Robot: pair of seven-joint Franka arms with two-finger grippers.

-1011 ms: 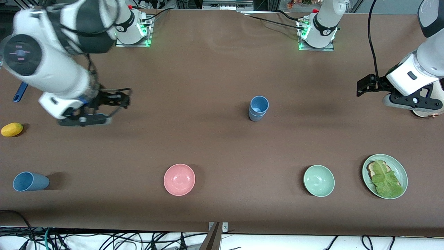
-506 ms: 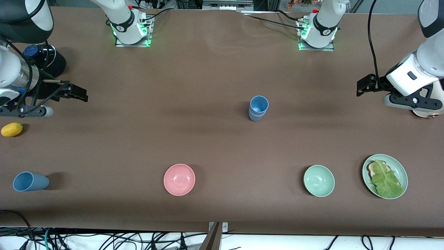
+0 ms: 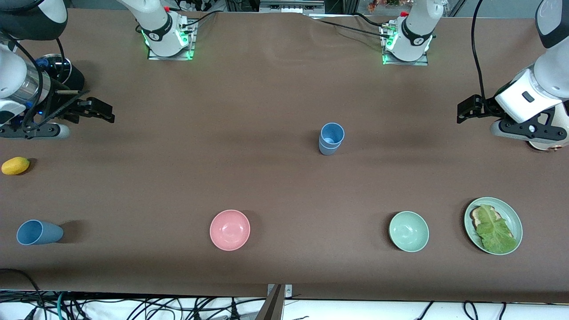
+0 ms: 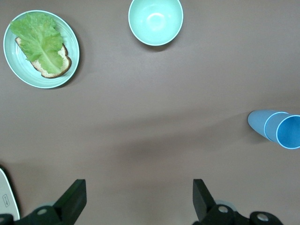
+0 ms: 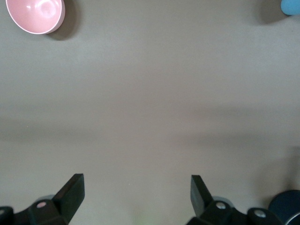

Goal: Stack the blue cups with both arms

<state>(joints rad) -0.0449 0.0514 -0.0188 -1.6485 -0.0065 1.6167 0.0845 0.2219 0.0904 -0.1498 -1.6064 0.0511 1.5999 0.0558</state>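
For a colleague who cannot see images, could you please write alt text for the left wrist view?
Two blue cups, nested one in the other, stand on a brown table, beside the open left pincer hanging over bare tabletop. Also on the table are a pale green bowl and a green plate holding bread and lettuce.

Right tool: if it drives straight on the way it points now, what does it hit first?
Likely just the bare table. The right tool is open and points down at empty brown surface in its wrist view; the pink bowl and a blue cup sit off at the edges, out of line. Height is unclear.
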